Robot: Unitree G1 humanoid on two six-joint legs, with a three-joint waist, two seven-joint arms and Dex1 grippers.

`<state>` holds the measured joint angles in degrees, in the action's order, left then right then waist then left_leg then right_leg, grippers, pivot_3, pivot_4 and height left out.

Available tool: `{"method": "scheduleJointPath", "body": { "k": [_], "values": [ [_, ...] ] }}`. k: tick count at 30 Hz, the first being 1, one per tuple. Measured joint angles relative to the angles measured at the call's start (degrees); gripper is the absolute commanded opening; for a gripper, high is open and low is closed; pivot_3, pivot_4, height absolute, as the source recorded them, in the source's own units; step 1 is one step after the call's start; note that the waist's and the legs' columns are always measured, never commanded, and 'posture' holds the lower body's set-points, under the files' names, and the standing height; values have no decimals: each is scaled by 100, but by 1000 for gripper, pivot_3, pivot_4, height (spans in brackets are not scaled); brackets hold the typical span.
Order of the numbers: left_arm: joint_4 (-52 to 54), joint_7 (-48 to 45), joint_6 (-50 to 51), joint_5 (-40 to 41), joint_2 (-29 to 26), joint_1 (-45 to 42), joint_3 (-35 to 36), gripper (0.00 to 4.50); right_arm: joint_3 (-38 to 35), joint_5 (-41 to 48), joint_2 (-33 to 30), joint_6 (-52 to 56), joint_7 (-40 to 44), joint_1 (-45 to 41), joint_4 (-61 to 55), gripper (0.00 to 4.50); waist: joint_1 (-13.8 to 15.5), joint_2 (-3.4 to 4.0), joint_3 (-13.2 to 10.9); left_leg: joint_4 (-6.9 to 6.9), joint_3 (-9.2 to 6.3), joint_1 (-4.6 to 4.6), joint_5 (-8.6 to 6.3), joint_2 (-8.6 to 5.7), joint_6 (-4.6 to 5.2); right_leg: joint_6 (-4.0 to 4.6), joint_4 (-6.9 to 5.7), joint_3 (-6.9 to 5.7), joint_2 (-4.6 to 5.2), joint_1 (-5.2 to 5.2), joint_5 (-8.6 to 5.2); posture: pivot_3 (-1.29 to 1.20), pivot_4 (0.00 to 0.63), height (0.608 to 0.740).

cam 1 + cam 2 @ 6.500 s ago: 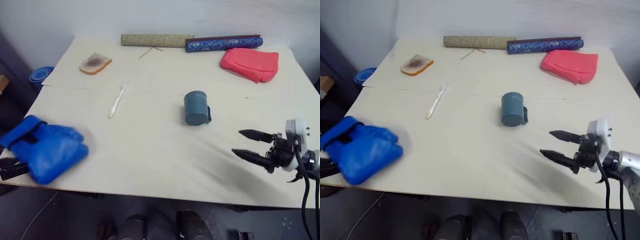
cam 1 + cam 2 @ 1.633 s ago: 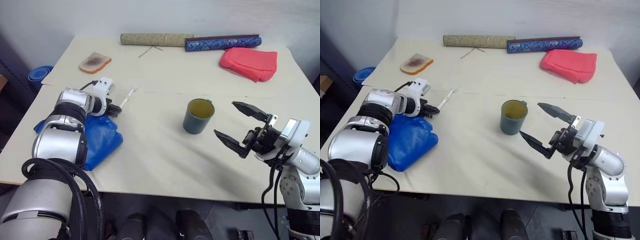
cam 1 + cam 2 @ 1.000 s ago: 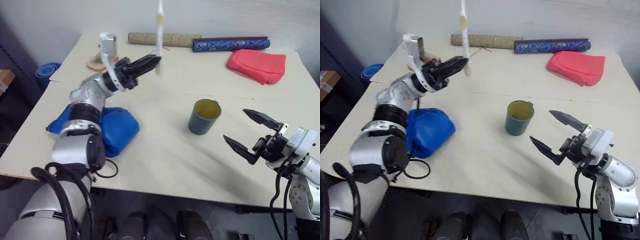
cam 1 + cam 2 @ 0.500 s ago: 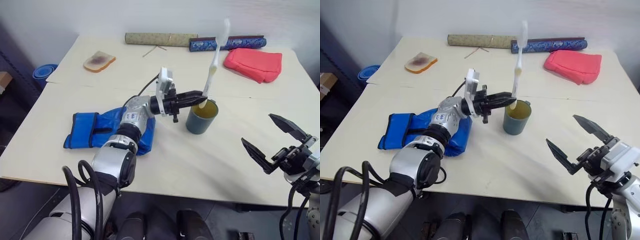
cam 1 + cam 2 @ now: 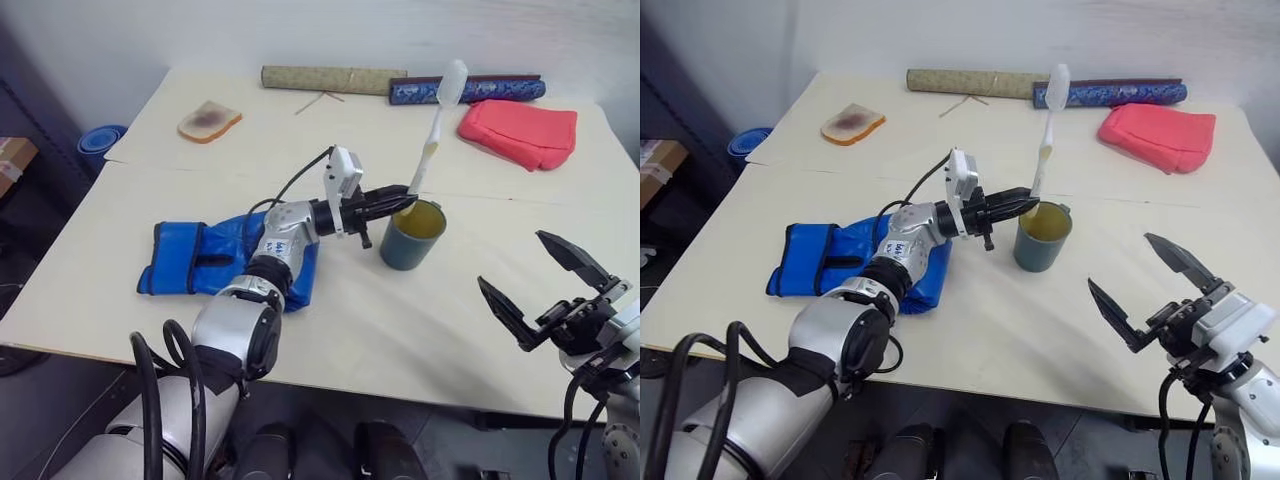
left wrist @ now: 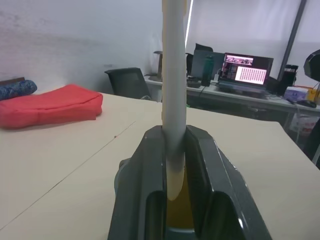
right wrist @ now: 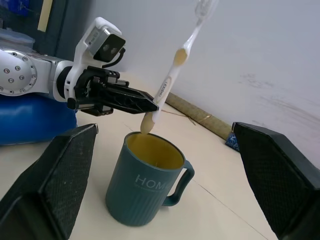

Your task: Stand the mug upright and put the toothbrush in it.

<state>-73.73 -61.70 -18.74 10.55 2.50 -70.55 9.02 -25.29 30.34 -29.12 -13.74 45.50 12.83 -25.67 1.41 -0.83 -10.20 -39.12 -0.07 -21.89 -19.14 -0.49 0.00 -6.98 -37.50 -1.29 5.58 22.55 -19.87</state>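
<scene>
A teal mug (image 5: 411, 235) stands upright mid-worktop (image 5: 330, 330). The left claw (image 5: 405, 197) pinches the white toothbrush (image 5: 432, 130) near its handle end, bristles up, tip poised just over the mug's mouth, apparently to drop it in. The right claw (image 5: 545, 292) waits at the near right, spread wide and empty.

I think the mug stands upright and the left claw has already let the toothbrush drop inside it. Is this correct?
Not quite. The mug stands upright, but the toothbrush is not released: the left claw is shut on it, holding its lower end just above the mug's rim, as the right wrist view shows.
</scene>
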Motion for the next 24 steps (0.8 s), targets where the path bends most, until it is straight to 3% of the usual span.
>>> {"method": "scheduleJointPath", "body": {
  "k": [1,8,14,19,24],
  "values": [
    [-29,40,-4,-30,7,1,-1,278,3,0,0,-3,-6,0,0,4500,1,0,0,0,0,0,0,-1,1,0,0,0,0,0,0,0,150,740],
    [-103,61,111,-174,78,16,4,2481,3,0,4,-142,-10,18,8,4500,-1,0,0,0,1,1,0,-4,1,-1,1,0,0,-1,1,0,150,740],
    [-41,-361,133,-114,-226,16,125,4333,-5,33,-4,-252,88,9,187,4500,-27,1,1,1,7,3,0,-5,1,-1,0,2,-6,0,0,0,150,740],
    [481,-1618,490,55,-1308,0,116,4333,-88,175,-226,-254,352,-41,480,4500,-153,3,1,6,10,12,1,15,-2,-1,-3,4,-17,-1,0,0,150,740],
    [1637,-2431,615,-91,-2830,360,-241,4333,-52,538,-712,38,1014,-125,830,4500,-168,9,3,17,11,29,1,19,-2,0,-3,12,-14,-11,0,0,150,740]
  ]
}}
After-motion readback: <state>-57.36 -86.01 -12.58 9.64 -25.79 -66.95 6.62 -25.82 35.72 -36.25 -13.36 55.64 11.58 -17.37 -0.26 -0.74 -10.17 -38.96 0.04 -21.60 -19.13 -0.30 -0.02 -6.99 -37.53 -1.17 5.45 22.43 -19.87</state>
